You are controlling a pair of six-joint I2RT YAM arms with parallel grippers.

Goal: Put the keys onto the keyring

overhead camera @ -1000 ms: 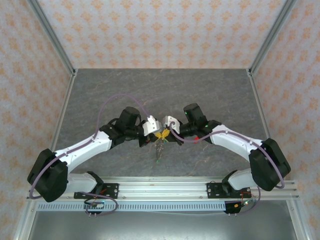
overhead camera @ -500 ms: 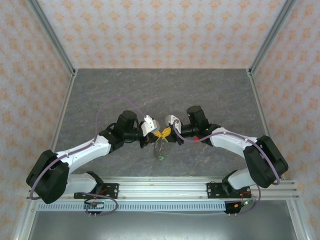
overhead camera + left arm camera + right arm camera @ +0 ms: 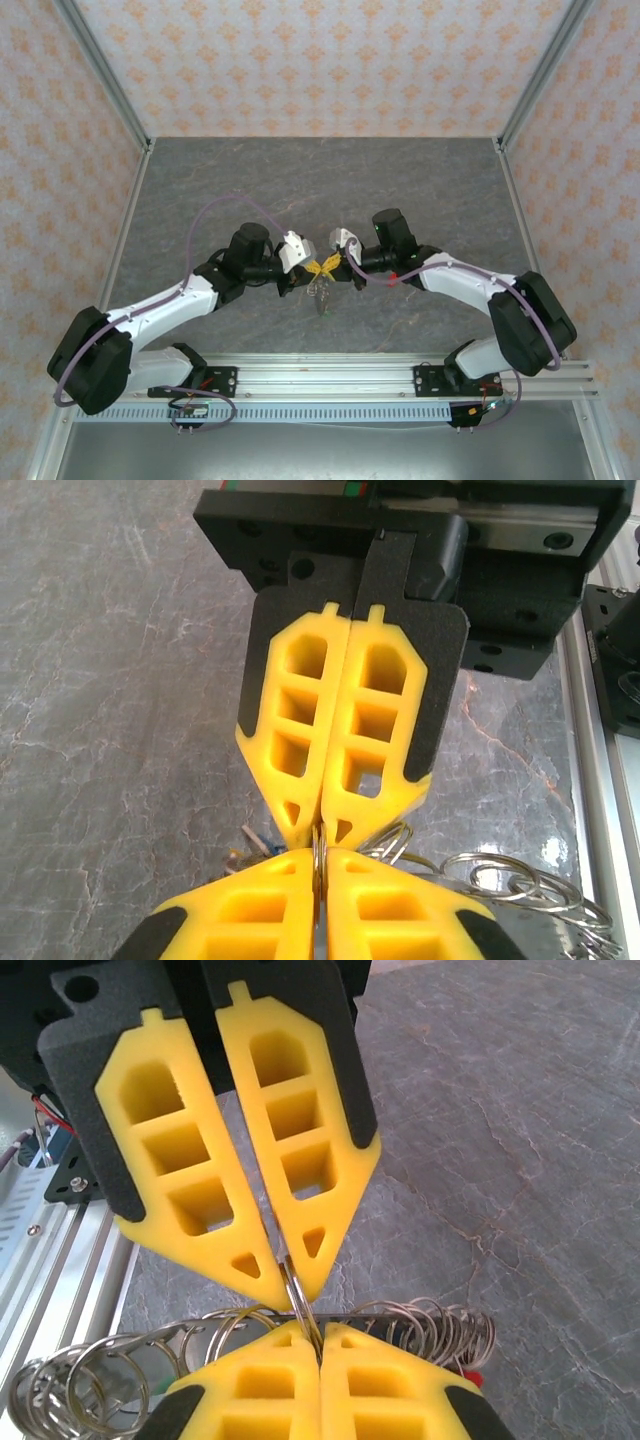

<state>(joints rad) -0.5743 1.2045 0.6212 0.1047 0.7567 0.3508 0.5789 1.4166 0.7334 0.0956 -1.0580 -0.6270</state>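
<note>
Carefully: your left fingers (image 3: 260,910) and right fingers (image 3: 385,1390) both pinch the keyring (image 3: 297,1295), so any tug could slip it.

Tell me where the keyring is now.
In the top view the keyring hangs over the middle of the table, pinched where the left gripper and right gripper meet.

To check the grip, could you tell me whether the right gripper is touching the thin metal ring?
Touching. In the left wrist view, the right gripper is shut on the metal ring.
</note>
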